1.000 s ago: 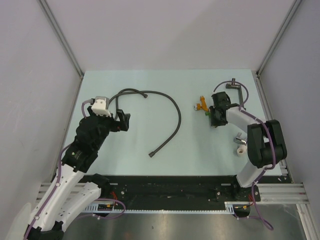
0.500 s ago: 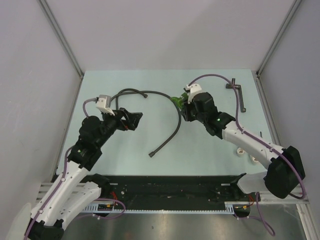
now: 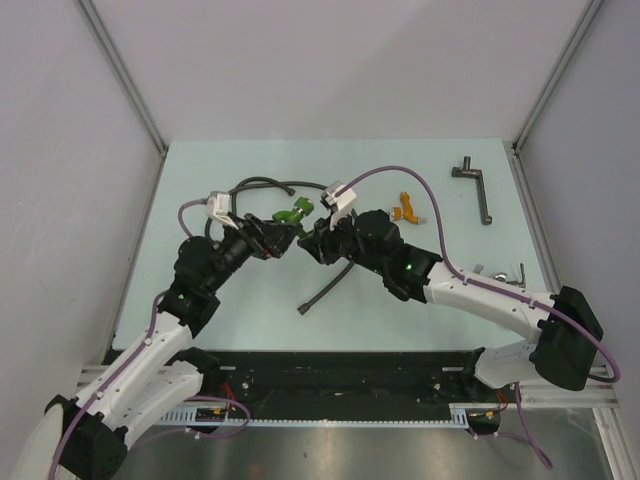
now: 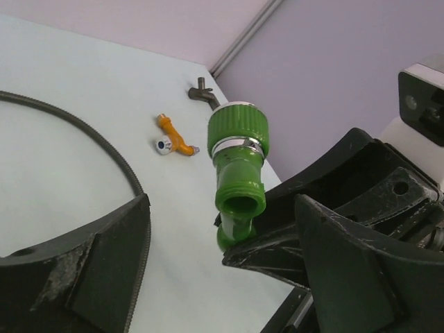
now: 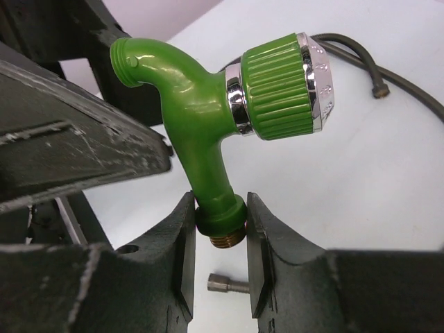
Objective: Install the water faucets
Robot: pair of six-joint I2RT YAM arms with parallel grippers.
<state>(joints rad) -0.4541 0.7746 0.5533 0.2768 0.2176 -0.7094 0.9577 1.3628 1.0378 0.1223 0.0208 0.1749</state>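
Note:
My right gripper (image 3: pixel 306 230) is shut on the threaded base of the green faucet (image 3: pixel 291 213) and holds it above the table's middle. In the right wrist view the green faucet (image 5: pixel 215 118) stands up from between my fingers (image 5: pixel 182 243), its ribbed chrome-ringed cap to the right. My left gripper (image 3: pixel 274 241) is open, with the faucet's spout facing it. In the left wrist view the green faucet (image 4: pixel 236 159) hangs between and beyond my wide-apart fingers (image 4: pixel 90 270). The orange faucet (image 3: pixel 405 208) lies on the table at the back right and also shows in the left wrist view (image 4: pixel 173 139).
A long black hose (image 3: pixel 320 293) curves across the middle, one end (image 5: pixel 225 283) lying under the right gripper. A grey L-shaped metal pipe (image 3: pixel 478 190) lies at the back right. Small metal parts (image 3: pixel 500 272) lie by the right arm.
My right arm has swung left from the table's right side to the middle, carrying the green faucet. My left gripper has moved right to meet it.

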